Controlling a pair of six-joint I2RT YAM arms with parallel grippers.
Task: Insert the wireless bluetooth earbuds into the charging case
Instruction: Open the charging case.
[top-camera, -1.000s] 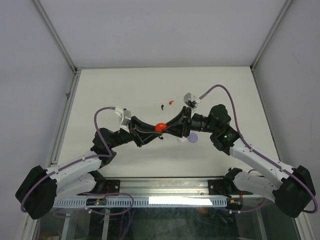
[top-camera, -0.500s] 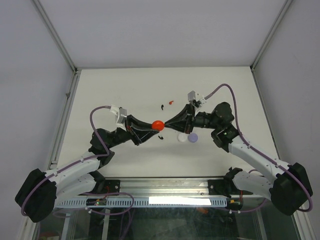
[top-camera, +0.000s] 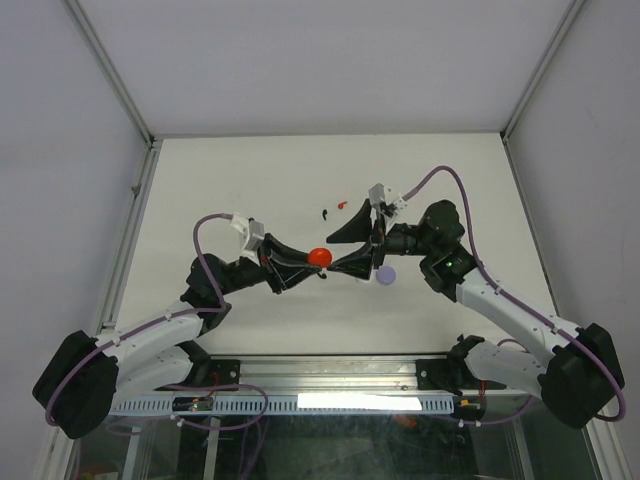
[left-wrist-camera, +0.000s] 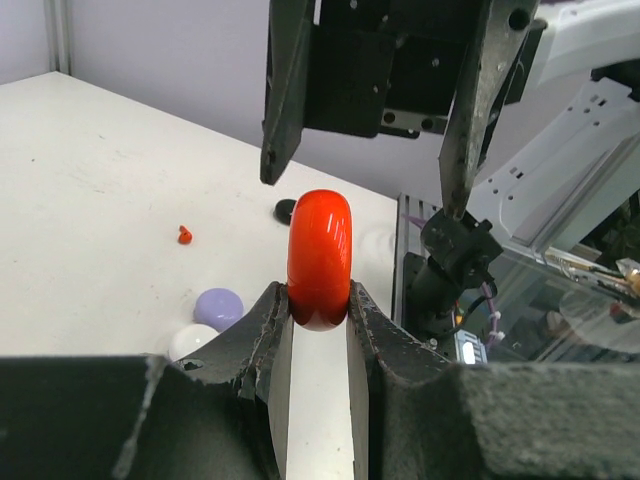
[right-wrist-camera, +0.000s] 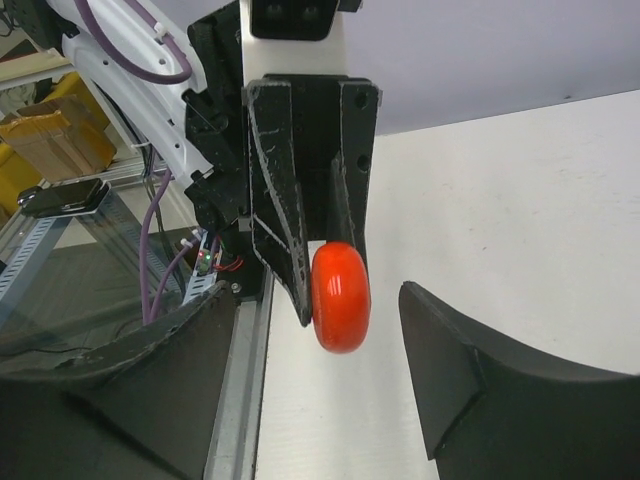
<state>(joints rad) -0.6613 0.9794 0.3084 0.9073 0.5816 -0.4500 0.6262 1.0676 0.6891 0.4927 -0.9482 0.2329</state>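
Charging case (top-camera: 319, 257), red, stands on edge above the bench (top-camera: 200, 180), clamped by the left claw (top-camera: 314, 262) at 9 o'clock. The right claw (top-camera: 333, 253) at 3 o'clock is spread wide and apart from the case. The black earbud (top-camera: 324, 213) and red earbud (top-camera: 342, 204) lie at 12 o'clock.

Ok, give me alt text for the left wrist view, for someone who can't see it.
The left pincer clamps a red round case on edge; the right pincer faces it, jaws open. Behind, on the white table, lie a lilac case, a white case and a tiny red earbud.
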